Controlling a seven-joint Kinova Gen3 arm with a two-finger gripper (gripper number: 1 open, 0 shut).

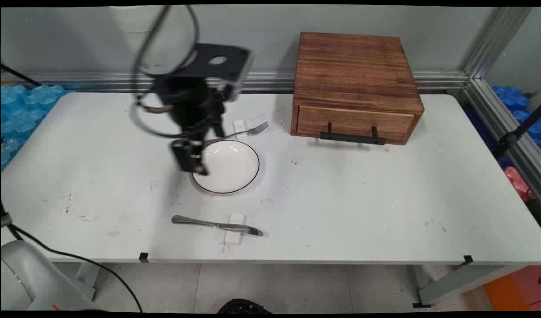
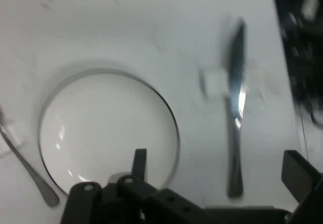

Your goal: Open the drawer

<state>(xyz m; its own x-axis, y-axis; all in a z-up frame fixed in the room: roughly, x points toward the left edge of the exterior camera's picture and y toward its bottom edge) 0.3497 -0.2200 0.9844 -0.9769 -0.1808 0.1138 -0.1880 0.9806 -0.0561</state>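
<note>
White table (image 1: 341, 198): gripper (image 1: 192, 161) spread apart, empty, over plate (image 1: 228, 167) left rim.

Even bright light; soft shadows; hand view blurred; plate (image 2: 108, 128) glare.

white plate (image 1: 228, 170) with thin black rim, silver fork (image 1: 248, 131), silver knife (image 1: 217, 225), striped brown wooden drawer box (image 1: 354, 84)

A long white rectangular table (image 1: 385, 212) fills the middle of the frame, its top scuffed with dark marks. Behind it stands a plain grey wall (image 1: 261, 26) with a ribbed aluminium rail (image 1: 270, 81) along its base. Pale grey floor tiles (image 1: 297, 287) show at the bottom. Blue, perhaps plastic, padding (image 1: 25, 106) sits at far left.
</note>
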